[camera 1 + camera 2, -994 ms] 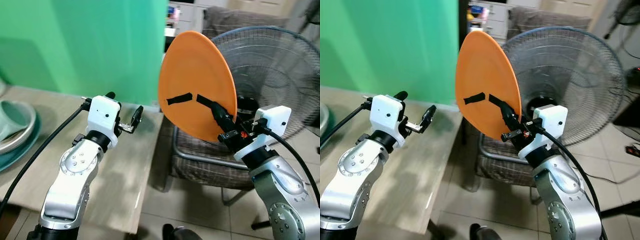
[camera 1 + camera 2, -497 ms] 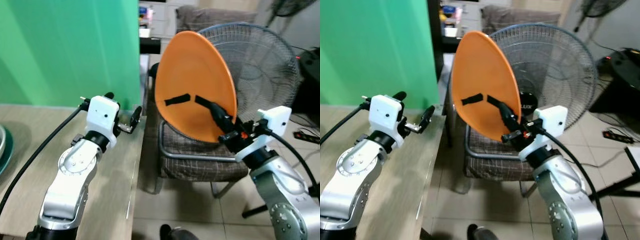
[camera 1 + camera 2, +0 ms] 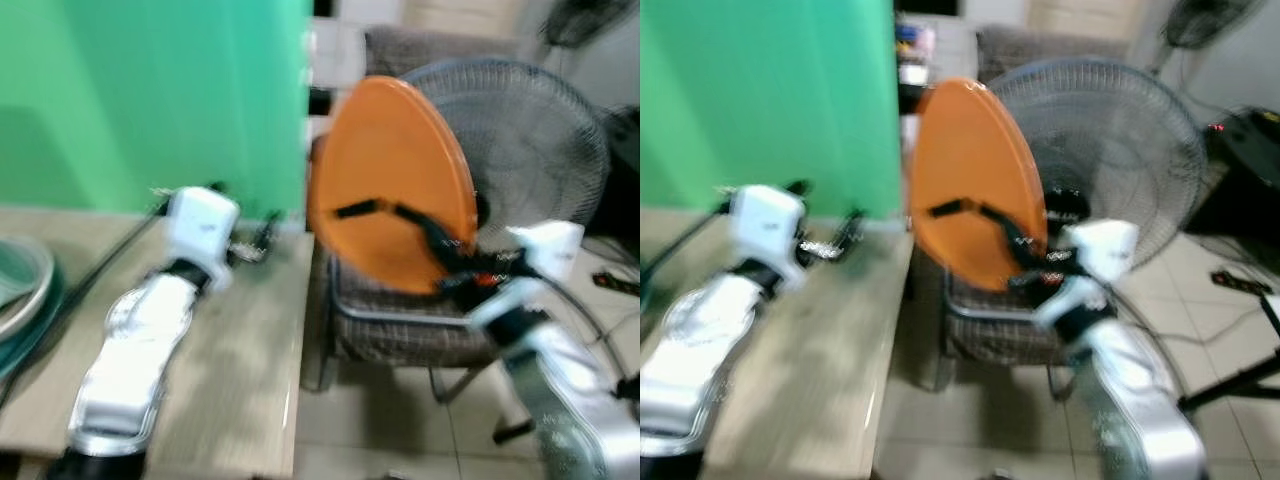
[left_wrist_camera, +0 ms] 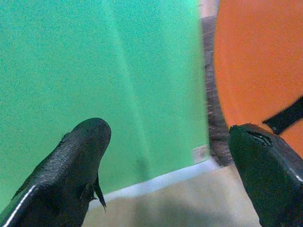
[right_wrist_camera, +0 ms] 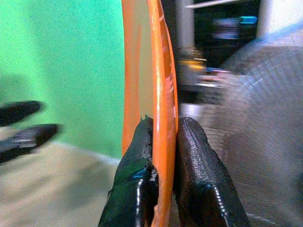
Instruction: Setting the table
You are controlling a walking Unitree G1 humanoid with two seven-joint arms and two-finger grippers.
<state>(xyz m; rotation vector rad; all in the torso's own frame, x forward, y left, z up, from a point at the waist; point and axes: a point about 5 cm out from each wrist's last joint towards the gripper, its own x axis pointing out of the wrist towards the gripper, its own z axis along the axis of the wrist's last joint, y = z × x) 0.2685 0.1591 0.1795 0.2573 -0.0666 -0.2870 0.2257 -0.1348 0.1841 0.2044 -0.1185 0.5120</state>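
The orange plate [image 3: 392, 180] is round and plain, with two short black strips of tape on its face. It stands almost on edge in the air, in front of a standing fan [image 3: 540, 160] and above a chair with a checked cushion [image 3: 400, 320], just past the end of the wooden table [image 3: 240, 340]. The right gripper [image 5: 163, 142] pinches the plate's lower rim, one black finger [image 5: 137, 161] on each face, pressed tight against it. The left gripper [image 4: 168, 156] hovers over the table's far edge before the green wall [image 3: 150, 100], its fingers spread wide and holding nothing. Stacked green dishes [image 3: 20, 290] sit at the table's left end. The head views are blurred.
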